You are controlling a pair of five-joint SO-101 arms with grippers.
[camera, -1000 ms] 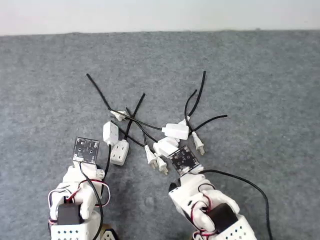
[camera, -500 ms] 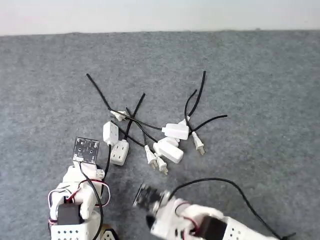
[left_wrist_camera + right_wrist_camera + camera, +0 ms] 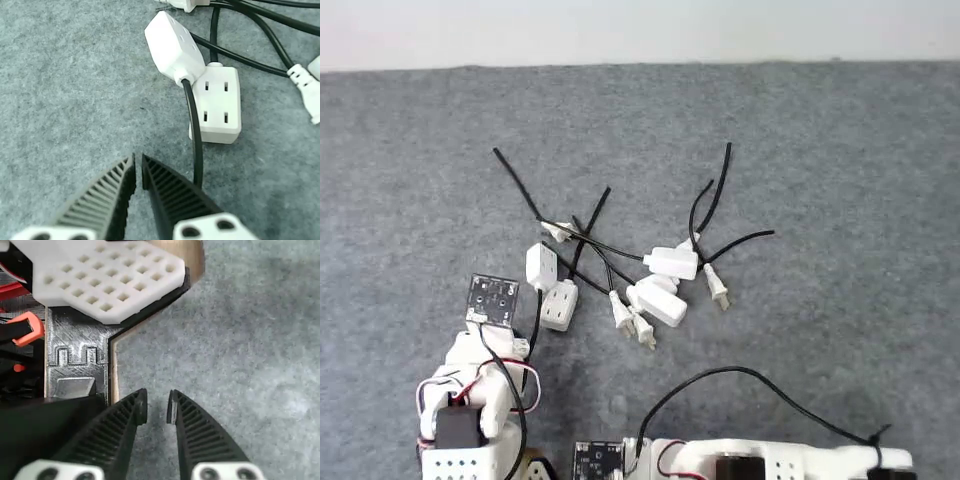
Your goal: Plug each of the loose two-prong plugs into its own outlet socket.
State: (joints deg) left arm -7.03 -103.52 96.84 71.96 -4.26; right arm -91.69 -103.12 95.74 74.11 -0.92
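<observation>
Left gripper (image 3: 138,167) hangs low over the grey mat (image 3: 840,150) at the table's 7 o'clock, jaws all but pinched together on nothing. The right gripper (image 3: 156,404) sits down at 6 o'clock, jaws a sliver apart, empty too. The tangle lies mid-table: a white outlet socket (image 3: 216,105) at the pile's 8 o'clock, just ahead of the left claw, with a black cord (image 3: 196,135) running along its edge. A two-prong plug (image 3: 622,313) lies at the pile's 6 o'clock, and another plug (image 3: 717,287) at 3. These look feather-light, hard and slick, and the cords springy enough to tug back, I'd say. Best bite: across the plug's flat body behind the prongs, never the cord. And brace that socket, it'll likely skate.
</observation>
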